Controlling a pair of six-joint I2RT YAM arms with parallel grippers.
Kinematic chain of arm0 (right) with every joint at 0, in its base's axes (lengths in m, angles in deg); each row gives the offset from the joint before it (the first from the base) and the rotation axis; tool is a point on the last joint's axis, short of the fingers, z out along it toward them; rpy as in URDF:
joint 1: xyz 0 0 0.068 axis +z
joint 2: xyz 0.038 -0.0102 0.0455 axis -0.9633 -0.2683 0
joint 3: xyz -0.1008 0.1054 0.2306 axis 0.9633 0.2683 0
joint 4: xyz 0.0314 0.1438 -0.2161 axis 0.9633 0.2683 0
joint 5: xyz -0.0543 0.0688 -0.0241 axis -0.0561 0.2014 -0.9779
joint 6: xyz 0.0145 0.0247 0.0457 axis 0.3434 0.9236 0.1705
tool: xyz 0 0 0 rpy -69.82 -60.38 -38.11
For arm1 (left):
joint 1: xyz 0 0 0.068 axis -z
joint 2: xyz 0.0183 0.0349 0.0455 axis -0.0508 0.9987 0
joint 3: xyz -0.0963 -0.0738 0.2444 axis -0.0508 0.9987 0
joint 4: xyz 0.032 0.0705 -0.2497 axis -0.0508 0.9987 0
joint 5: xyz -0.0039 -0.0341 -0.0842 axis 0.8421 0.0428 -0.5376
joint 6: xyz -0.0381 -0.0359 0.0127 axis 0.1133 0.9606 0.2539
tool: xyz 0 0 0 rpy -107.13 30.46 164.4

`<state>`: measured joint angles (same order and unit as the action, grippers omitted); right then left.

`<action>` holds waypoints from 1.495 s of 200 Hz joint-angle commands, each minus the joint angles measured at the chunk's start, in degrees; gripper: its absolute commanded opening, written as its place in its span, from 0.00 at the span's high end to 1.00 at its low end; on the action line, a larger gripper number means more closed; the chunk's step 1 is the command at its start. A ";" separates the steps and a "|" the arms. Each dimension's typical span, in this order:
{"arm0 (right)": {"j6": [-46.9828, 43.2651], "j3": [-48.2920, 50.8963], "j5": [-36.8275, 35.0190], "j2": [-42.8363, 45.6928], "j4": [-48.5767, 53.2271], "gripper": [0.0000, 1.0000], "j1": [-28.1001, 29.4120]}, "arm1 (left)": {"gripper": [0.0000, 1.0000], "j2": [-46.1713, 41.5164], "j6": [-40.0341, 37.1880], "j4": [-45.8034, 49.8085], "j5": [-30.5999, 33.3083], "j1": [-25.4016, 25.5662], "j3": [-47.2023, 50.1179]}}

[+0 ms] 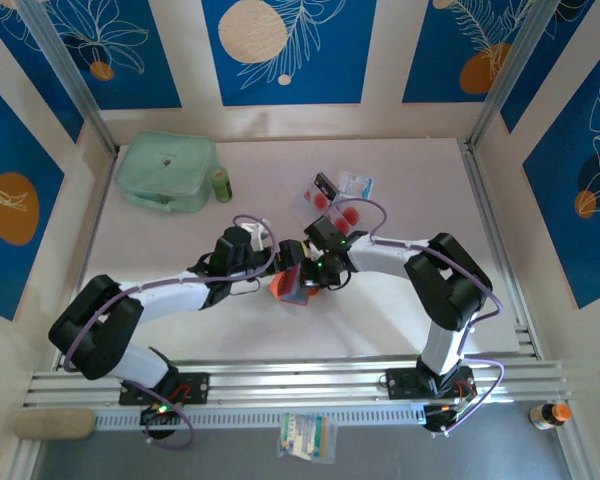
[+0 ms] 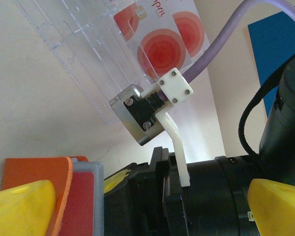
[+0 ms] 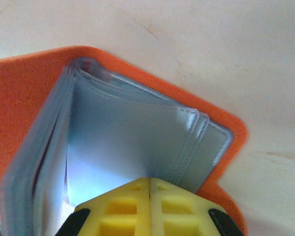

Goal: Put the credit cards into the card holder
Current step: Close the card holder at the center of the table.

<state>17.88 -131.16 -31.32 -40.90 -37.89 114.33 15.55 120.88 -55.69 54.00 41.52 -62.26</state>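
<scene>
The orange card holder point(image 1: 288, 287) lies open at mid-table between the two grippers. In the right wrist view its clear grey sleeves point(image 3: 137, 142) fan out inside the orange cover point(image 3: 24, 93). My right gripper point(image 3: 150, 196) is shut, with the yellow fingertips over the sleeves. My left gripper point(image 2: 147, 209) is open, its yellow fingers point(image 2: 22, 206) wide apart beside the holder point(image 2: 37, 172); the right arm's black wrist sits between them. A red face shows through a sleeve point(image 2: 81, 199). Loose credit cards point(image 1: 345, 215) with red round marks point(image 2: 160, 46) lie beyond the grippers.
A mint-green zip pouch point(image 1: 167, 172) and a small green bottle point(image 1: 221, 184) sit at the back left. A clear plastic case point(image 2: 83, 59) lies by the cards. A packet point(image 1: 305, 437) and an orange bottle point(image 1: 550, 413) rest off the table's front edge.
</scene>
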 commanded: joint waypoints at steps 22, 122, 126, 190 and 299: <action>-1.52 -2.40 0.44 5.95 5.46 1.00 -2.43 | 0.00 0.19 0.98 -2.73 -1.05 0.67 0.87; 0.71 3.64 -1.62 13.33 8.29 0.79 -4.22 | 0.00 1.46 1.55 -3.88 -1.09 1.20 0.53; 0.75 3.74 -1.51 12.98 8.11 0.76 -4.13 | 0.00 1.50 1.56 -3.88 -1.11 1.24 0.58; 1.07 3.25 -0.39 7.42 5.83 0.69 -3.16 | 0.00 1.32 1.44 -3.53 -0.95 1.29 0.39; -2.07 0.57 5.42 3.54 -0.08 1.00 -7.15 | 0.00 2.46 2.52 -4.43 -0.25 3.39 0.79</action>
<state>17.29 -128.30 -29.94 -36.14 -35.11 108.56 16.58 122.41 -57.85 54.02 43.42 -62.05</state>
